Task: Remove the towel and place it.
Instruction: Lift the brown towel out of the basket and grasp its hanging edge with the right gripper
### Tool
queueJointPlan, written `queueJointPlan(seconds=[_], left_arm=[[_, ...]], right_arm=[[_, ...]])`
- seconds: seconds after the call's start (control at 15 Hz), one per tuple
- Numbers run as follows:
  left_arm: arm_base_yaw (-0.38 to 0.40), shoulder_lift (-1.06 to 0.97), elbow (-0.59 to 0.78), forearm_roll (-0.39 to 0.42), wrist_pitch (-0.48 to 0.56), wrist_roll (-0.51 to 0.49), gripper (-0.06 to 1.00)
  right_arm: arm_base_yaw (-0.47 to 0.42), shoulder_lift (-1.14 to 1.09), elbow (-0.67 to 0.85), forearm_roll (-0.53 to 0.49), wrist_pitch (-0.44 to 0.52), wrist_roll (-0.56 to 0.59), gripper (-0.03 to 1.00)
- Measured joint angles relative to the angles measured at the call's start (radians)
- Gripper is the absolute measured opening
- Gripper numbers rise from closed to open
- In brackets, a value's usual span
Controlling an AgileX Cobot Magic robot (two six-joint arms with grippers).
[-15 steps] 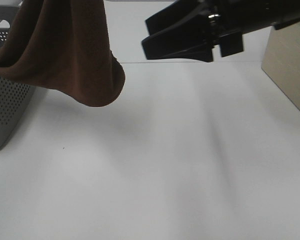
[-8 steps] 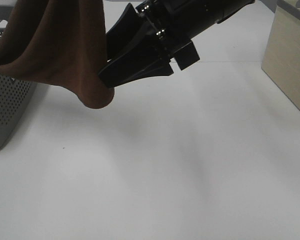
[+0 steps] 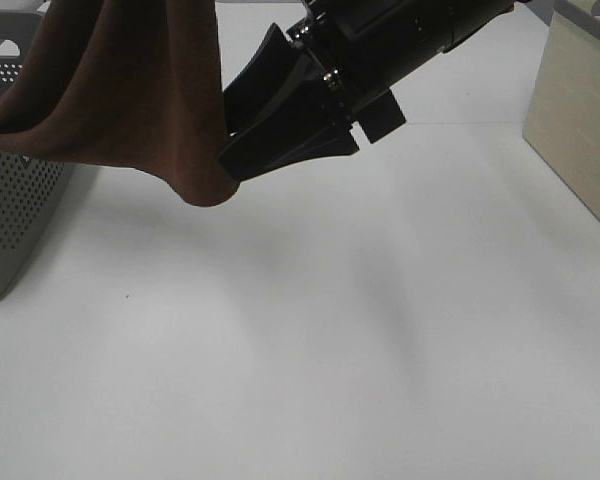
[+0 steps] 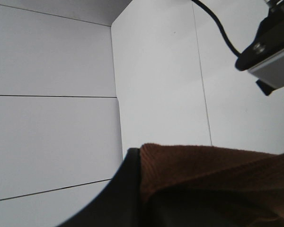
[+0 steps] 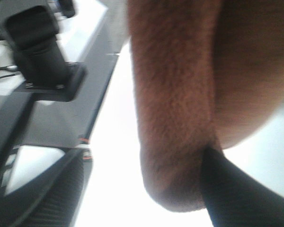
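Right gripper (image 3: 224, 140) spread around hanging towel (image 3: 130, 90) fold | left gripper (image 4: 180, 208) clamps towel | basket (image 3: 20, 210) beside

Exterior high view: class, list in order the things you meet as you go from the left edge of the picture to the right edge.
In order: grey perforated basket → brown towel hanging over it → right gripper, jaws spread at the towel's lower edge → beige box at the right edge.
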Motion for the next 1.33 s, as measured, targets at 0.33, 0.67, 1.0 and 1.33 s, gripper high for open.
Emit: queueJointPlan(seconds=[0.33,0.67,1.0,1.33], left_arm=[[0.0,0.0,0.0,-0.056,0.036,0.0,0.0],[0.0,0.0,0.0,-0.051,-0.034,-0.006,0.0],[0.0,0.0,0.0,0.063,-0.025,-0.139,0.0],[0.0,0.0,0.0,0.101,-0.025,-0.17,0.0]], right_arm=[[0.006,0.001,-0.106,0.081,-0.027,-0.017,0.68],[0.112,0.028,-0.107,0.086,0.06,-0.05,0.68],[-0.013,0.033,-0.107,-0.001,0.059,0.047,0.68],[-0.085,0.033,-0.107,-0.011,0.057,0.081,0.56]])
